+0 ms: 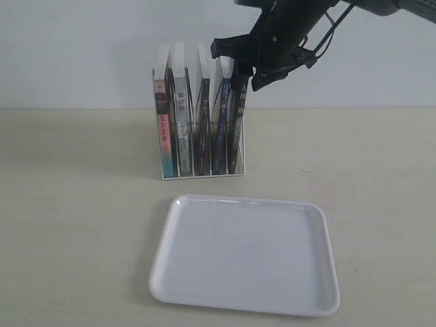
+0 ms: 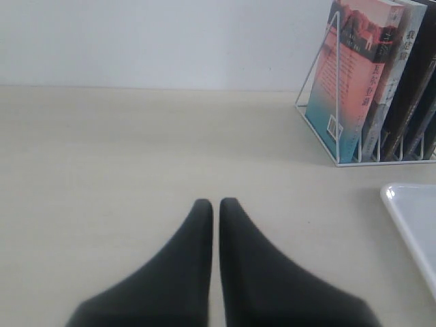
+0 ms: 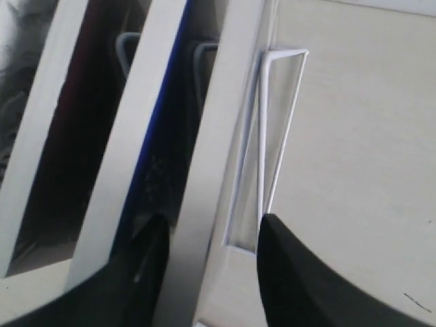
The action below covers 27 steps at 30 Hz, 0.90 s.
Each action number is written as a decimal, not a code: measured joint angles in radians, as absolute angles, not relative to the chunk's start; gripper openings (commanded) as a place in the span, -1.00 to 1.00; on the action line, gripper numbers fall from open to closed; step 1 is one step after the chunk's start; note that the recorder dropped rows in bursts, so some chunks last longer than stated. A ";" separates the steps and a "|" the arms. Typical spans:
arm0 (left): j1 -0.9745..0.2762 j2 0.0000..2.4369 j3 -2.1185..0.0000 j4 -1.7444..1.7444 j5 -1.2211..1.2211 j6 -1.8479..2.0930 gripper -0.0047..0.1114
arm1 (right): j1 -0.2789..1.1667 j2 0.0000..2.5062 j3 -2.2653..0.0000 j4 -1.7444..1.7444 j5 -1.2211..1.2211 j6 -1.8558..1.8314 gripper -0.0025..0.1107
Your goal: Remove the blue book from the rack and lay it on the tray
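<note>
Right hand (image 3: 214, 221), fingers apart, beside blue book (image 1: 223, 119); spine characters illegible.

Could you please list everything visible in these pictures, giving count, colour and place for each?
Rack: 1, white wire, at the back of the table, behind the tray.
Blue book: 1, blue spine, upright in the rack, second from its right end in the exterior view.
Other books: 4, pink, grey, dark and black spines, upright in the rack.
Tray: 1, white, flat on the table in front of the rack, nothing on it.
Table: 1, beige, under everything.
Wall: 1, white, behind the table.
Left tool: 1, black, shut, low over the table to the left of the rack.
Right tool: 1, black, open, at the book tops at the rack's right end.
</note>
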<state>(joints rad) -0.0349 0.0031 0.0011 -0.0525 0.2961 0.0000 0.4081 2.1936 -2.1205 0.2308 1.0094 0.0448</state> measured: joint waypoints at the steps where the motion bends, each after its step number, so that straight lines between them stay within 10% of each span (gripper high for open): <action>1: -0.035 0.003 0.001 -0.052 0.296 0.000 -0.85 | 0.408 2.198 -2.120 0.231 1.007 0.045 -0.24; 8: -0.035 0.003 0.001 -0.052 0.296 0.000 -0.85 | 0.408 2.205 -2.120 0.232 0.983 0.049 -0.26; 14: -0.035 0.003 0.001 -0.052 0.296 0.000 -0.85 | 0.409 2.207 -2.120 0.235 0.979 0.070 -0.95; 27: -0.035 0.003 0.001 -0.052 0.296 0.000 -0.85 | 0.409 2.136 -2.148 0.206 1.055 0.091 -0.96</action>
